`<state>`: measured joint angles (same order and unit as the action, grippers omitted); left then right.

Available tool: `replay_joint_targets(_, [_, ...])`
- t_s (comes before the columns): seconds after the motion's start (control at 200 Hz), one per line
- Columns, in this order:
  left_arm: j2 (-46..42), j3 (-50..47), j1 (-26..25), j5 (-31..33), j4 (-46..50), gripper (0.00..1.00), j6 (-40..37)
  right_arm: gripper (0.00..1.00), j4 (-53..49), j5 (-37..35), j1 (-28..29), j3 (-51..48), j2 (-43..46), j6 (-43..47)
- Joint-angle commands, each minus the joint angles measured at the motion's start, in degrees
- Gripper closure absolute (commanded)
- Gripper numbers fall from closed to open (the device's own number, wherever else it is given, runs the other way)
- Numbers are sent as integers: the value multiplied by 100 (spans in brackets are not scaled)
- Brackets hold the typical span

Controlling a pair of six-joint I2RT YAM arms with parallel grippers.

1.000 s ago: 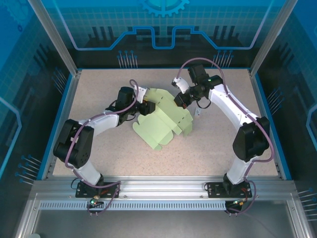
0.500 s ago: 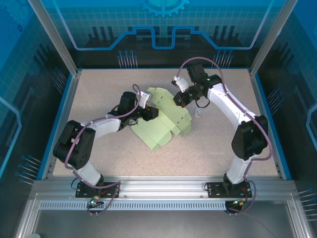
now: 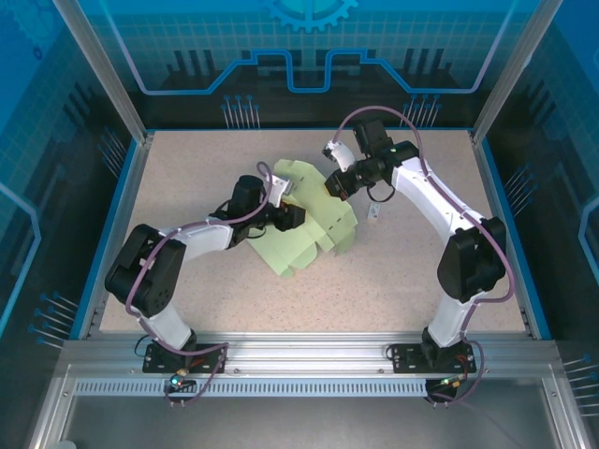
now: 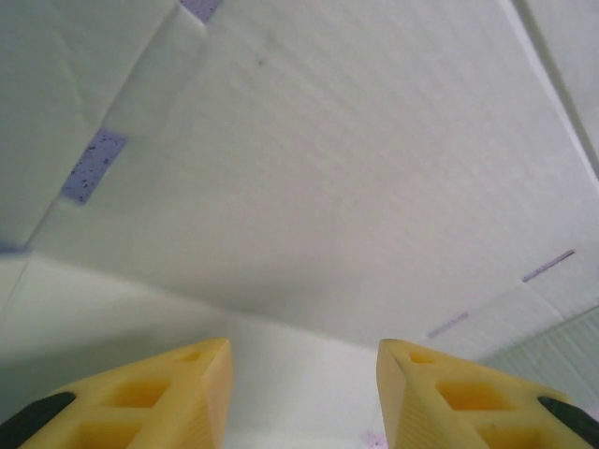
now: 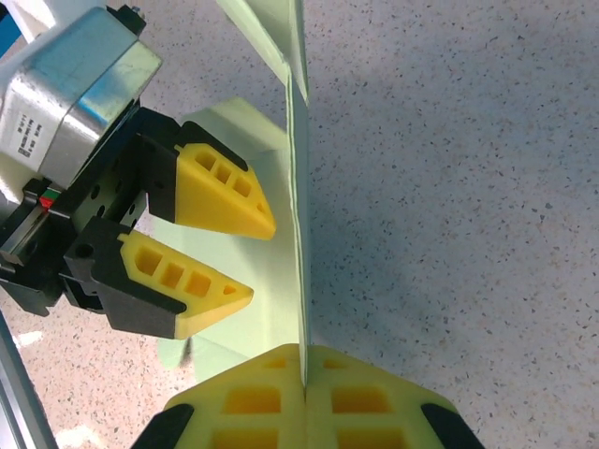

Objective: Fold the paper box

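Right gripper, bottom centre of the right wrist view: jaws together, clamped on the thin edge of one panel of the paper box. That panel stands edge-on and runs from the jaws straight up to the top of the frame.

Left gripper, left of that panel in the same view: jaws apart, nothing between them, tips pointing at the panel's face and close to it. Whether they touch it cannot be told. In the left wrist view its yellow fingers sit at the bottom edge, with creased pale green panels spread across the frame above them.

In the overhead view the box lies partly folded at the centre of the speckled table, between the two grippers.
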<state>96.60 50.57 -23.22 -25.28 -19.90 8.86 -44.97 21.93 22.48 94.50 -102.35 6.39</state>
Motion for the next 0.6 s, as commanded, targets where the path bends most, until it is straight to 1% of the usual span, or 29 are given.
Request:
replay_joint_targets(0.0, [-227, -118, -24, 127, -49, 53, -87, 100, 68, 19, 37, -61, -13, 3])
replay_joint_targets(0.11, [-500, -215, 40, 207, -36, 51, -108, 100, 37, -166, 32, -109, 44, 78])
replay_joint_targets(0.24, [-881, -300, 173, 142, -14, 50, -35, 100, 23, -305, 18, -194, 100, 158])
replay_joint_targets(0.44, [-1270, -235, 438, -191, -18, 48, 205, 100, 122, -165, 36, -418, 268, 358])
replay_joint_targets(0.595, [-1208, 82, 524, -620, 27, 46, 313, 100, 153, -68, 132, -494, 355, 519])
